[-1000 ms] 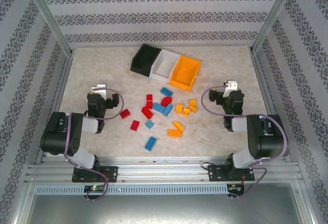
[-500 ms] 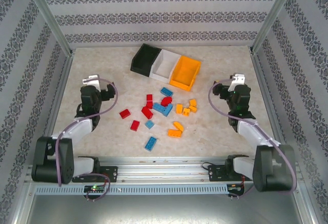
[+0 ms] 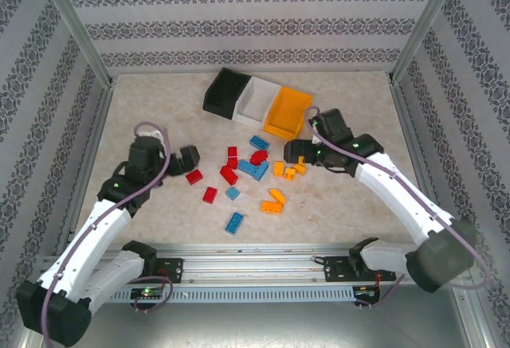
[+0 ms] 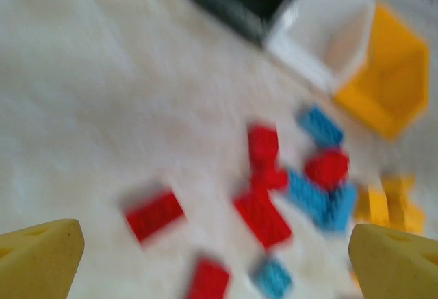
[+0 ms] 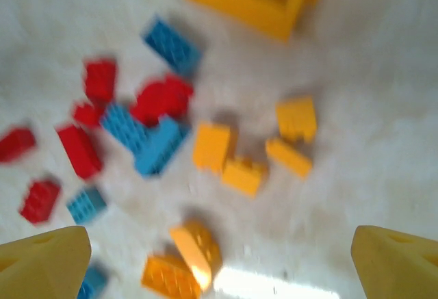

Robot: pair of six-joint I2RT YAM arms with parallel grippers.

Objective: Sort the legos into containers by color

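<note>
Operator: What is my left arm doing?

Spotter: Your left gripper (image 3: 188,158) hangs spread wide with nothing in it, high up near a red brick (image 3: 194,177) on the pale marbled table (image 3: 151,109). From above its fingers look black. Your left wrist view, though blurred, shows yellow wedge-shaped fingertips (image 4: 37,258) at the bottom corners.

Operator: Where are the legos?

Spotter: The legos (image 3: 253,169) lie loose mid-table between your two grippers. They are small glossy plastic bricks, red mostly leftward, blue in the middle and orange to the right. Your right wrist view picks out the stud grids on the blue and orange ones, which the overhead view is too far off to resolve. Beyond them three open rectangular bins touch in a slanted row: the black bin (image 3: 225,93), the white bin (image 3: 259,103) and the orange bin (image 3: 287,114).

Operator: And my right arm?

Spotter: Your right gripper (image 3: 296,154) is splayed too, grasping nothing. It sits over the orange bricks, just in front of the orange bin.
</note>
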